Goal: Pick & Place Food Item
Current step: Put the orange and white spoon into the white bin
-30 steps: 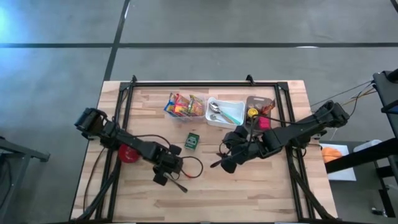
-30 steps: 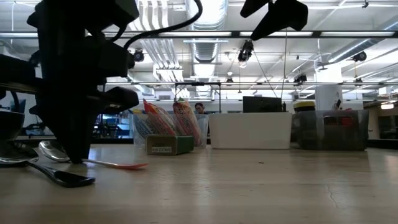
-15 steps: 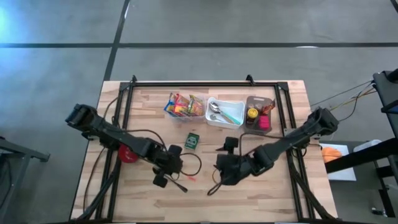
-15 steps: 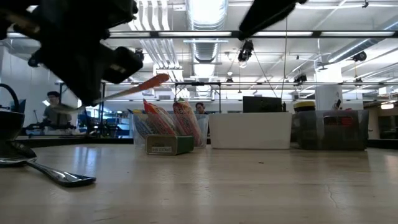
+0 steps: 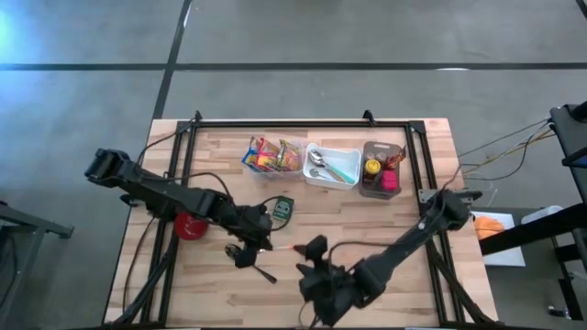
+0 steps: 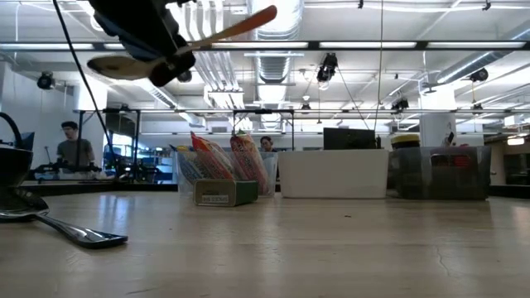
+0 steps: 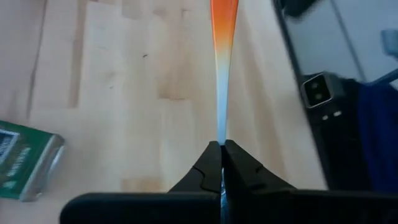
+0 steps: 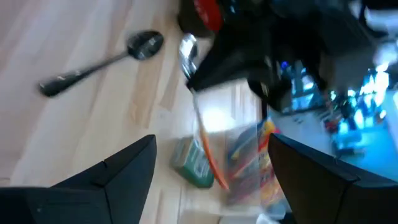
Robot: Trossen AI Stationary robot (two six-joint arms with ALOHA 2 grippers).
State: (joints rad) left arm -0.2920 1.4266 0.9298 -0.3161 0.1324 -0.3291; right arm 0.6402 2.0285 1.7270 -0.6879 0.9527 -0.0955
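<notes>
High view: the left hand [image 5: 249, 240] is clamped on an orange-tipped spoon [image 5: 280, 248], lifted over mid-bench [image 5: 404, 293]; the right hand [image 5: 316, 280], fingers apart, moves in near the front edge.

Left wrist view: the handle runs forward from the closed fingertips [image 7: 211, 163].

Judged step: handing over; next, close the right hand on the spoon.

Nothing here can be read: the small green box [image 6: 224, 193] on the worktop [image 6: 331, 248] carries a pale label, but its print is too small to read.
</notes>
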